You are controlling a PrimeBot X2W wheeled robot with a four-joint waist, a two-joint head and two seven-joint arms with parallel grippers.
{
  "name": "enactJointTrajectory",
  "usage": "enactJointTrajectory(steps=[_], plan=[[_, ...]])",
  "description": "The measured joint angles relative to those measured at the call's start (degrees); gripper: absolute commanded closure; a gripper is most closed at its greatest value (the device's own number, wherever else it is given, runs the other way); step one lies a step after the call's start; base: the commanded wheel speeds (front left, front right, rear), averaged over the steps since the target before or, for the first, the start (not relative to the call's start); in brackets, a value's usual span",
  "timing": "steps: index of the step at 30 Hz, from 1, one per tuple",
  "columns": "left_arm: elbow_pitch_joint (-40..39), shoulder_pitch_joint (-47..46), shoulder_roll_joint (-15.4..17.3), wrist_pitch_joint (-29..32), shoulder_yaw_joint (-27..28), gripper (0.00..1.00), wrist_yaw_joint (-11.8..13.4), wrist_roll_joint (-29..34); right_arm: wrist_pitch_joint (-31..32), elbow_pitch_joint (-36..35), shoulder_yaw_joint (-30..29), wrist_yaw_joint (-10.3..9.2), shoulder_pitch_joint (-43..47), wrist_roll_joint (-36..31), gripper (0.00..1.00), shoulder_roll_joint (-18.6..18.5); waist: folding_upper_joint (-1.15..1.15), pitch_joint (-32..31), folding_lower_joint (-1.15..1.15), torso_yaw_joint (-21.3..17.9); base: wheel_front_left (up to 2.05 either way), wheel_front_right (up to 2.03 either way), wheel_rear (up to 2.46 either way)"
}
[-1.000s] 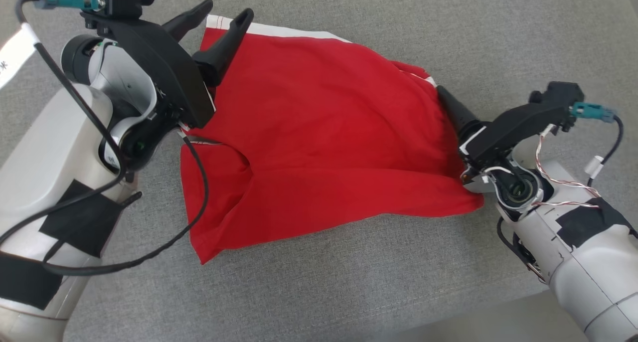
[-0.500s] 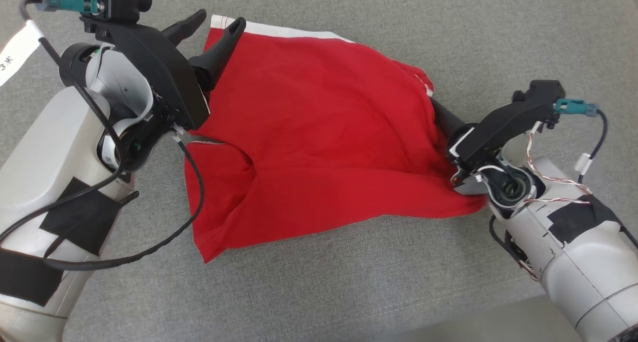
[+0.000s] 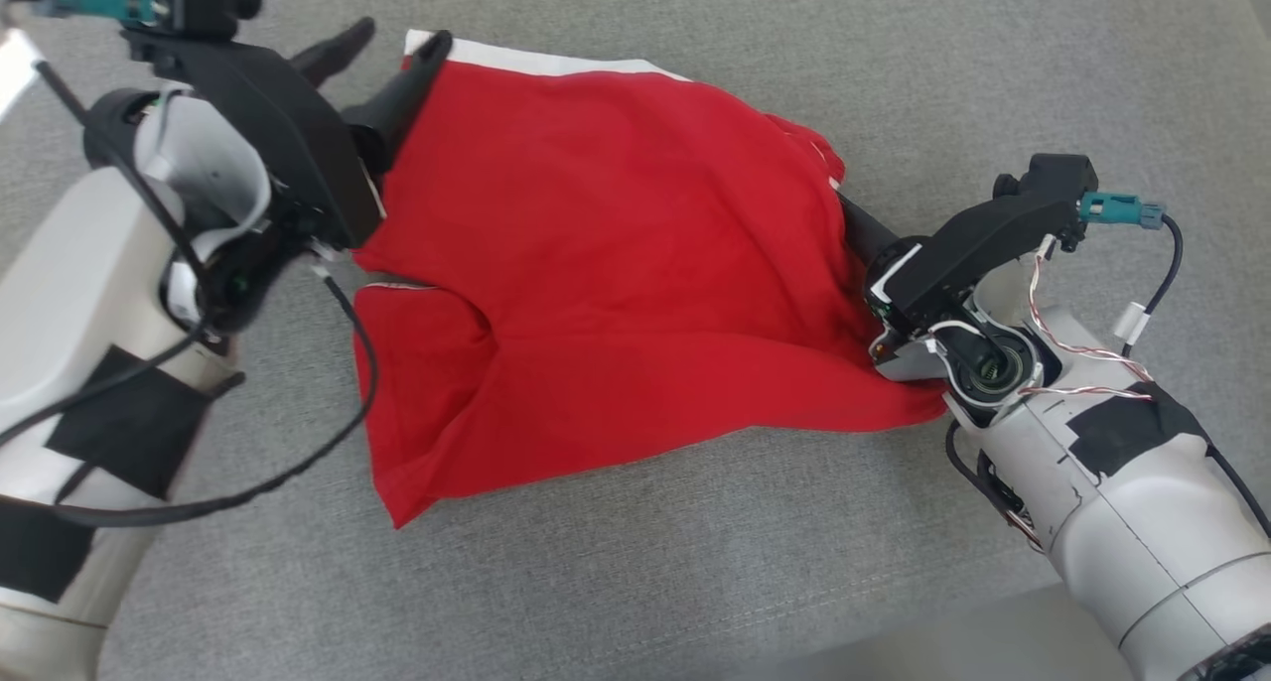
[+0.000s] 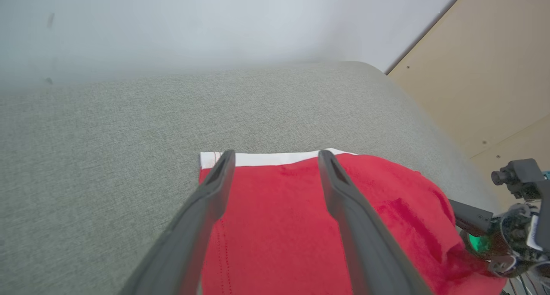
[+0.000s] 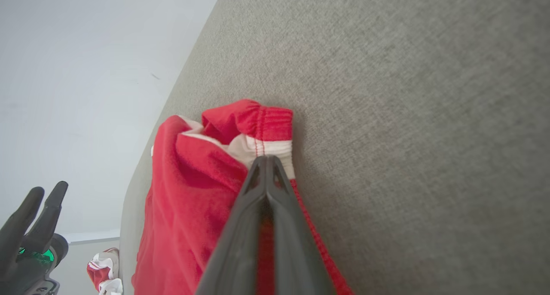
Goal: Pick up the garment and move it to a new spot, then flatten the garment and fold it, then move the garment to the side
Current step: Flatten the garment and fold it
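The garment point(image 3: 616, 264) is red with a white band, lying rumpled on the grey cloth surface point(image 3: 695, 582). My left gripper point(image 3: 395, 41) is open at its far left corner. In the left wrist view its fingers point(image 4: 215, 192) straddle the white band of the garment point(image 4: 279, 226) from above, with nothing between them. My right gripper point(image 3: 852, 219) is at the garment's right edge, its fingertips tucked in the fabric. In the right wrist view the right gripper point(image 5: 266, 161) is shut on the bunched red and white hem point(image 5: 258, 136).
The grey surface's front edge point(image 3: 993, 616) runs across the lower right. A beige panel point(image 4: 485, 80) stands beyond the surface's far right. A small red and white thing point(image 5: 103, 269) lies off the surface in the right wrist view. Bare surface surrounds the garment.
My right gripper has moved left with the garment's right edge, bunching the fabric inward. My left arm has drifted left, still open, to the garment's far left corner.
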Motion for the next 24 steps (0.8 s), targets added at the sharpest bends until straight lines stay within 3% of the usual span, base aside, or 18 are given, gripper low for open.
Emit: enactJointTrajectory(steps=[5,6,7,8,9,24], plan=[[1.8,-0.5,1.6,0.6,1.2,0.0,0.0,-1.2,-0.1,-0.3,0.3,0.25,-0.2,0.0,1.0,1.0,0.0,0.6,0.0,-1.5,0.0,0.0,0.0],[2.3,-0.6,2.0,0.6,1.2,0.0,0.0,-1.4,-0.2,-0.3,0.4,0.29,-0.3,0.0,0.92,1.2,0.0,0.8,0.0,-1.9,0.0,0.0,0.0],[2.8,-0.6,2.5,0.7,1.3,0.0,0.0,-1.5,-0.2,-0.4,0.5,0.32,-0.3,0.0,0.58,1.4,0.0,0.9,0.0,-2.3,0.0,0.0,0.0],[3.3,-0.6,2.8,1.1,1.4,0.0,0.0,-1.5,-0.2,-0.4,0.7,0.33,-0.3,0.0,0.33,1.6,0.0,1.1,0.0,-2.7,0.0,0.0,0.0],[3.9,-0.7,3.1,1.1,1.5,0.0,0.0,-1.5,-0.2,-0.5,0.8,0.33,-0.3,0.0,0.0,1.9,0.0,1.2,0.0,-3.2,0.0,0.0,0.0],[9.6,-4.4,4.4,2.6,1.0,0.0,0.0,-0.8,0.1,-3.6,2.0,0.51,-1.5,-0.1,0.0,3.5,0.0,4.5,0.0,-8.2,0.0,0.0,0.0]])
